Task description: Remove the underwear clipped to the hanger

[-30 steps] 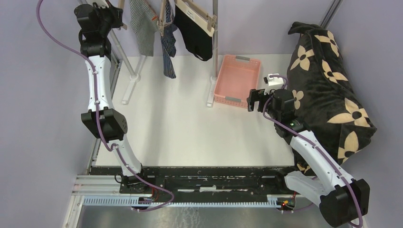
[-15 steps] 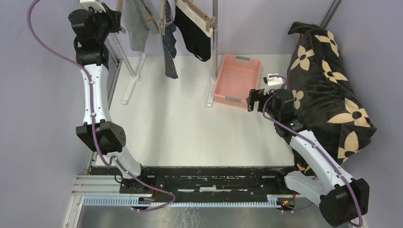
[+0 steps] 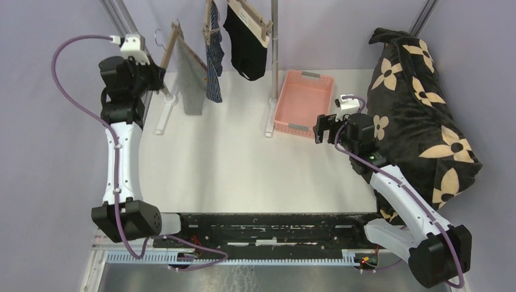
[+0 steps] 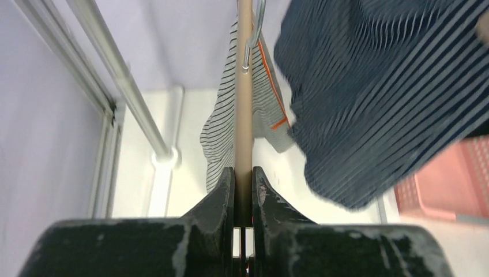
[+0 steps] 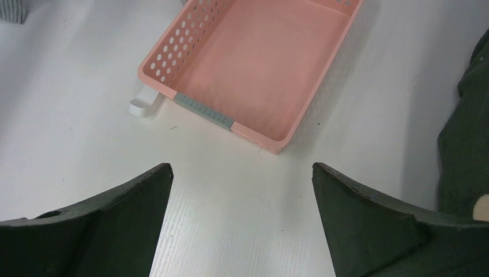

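I had left jaws pinching the wooden hanger (image 4: 244,115) with grey-white briefs (image 4: 219,144); right jaws spread near pink basket (image 5: 179,57).

Pink basket (image 5: 265,63): no lettering I can read.
Wooden hanger (image 4: 243,115): bare wood, no print showing.
Navy striped underwear (image 4: 375,98): no legible tag.
Flower-print blanket (image 3: 426,115): pattern only, no words.

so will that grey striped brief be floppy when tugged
Probably floppy: the grey brief hangs limp and creased below the wooden hanger clamped in the left gripper. Likely light, as the cloth looks thin. It may swing when tugged.
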Robot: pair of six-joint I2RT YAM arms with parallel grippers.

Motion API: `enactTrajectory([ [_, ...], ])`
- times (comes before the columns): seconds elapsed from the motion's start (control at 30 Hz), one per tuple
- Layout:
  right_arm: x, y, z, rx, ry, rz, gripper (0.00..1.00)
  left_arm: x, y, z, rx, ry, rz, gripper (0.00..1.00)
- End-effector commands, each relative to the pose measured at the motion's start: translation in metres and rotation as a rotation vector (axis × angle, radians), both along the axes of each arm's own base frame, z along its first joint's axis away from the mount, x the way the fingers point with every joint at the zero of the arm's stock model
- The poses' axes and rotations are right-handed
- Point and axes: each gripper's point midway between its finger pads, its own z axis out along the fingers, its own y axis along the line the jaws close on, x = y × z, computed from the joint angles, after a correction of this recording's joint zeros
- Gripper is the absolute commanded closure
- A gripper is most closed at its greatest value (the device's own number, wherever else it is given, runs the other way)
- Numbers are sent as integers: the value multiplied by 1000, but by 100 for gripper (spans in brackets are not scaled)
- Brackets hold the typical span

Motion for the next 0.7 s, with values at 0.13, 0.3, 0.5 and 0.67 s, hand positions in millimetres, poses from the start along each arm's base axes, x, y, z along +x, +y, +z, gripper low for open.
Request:
enactTrajectory([
  [0.13,31,31,39,45,-65,102,0,-85,-27,-34,68,39,-101,97],
  [0.3,54,64,60,59,-66,241,0,-139,-56,-43,25,95,-209,97],
  [0.5,67,112,91,128,-51,474,0,-197,-96,-54,-68,171,-391,97],
  [0.67,51,140,121,167,-42,688,0,-226,-126,-76,-130,237,-576,97],
])
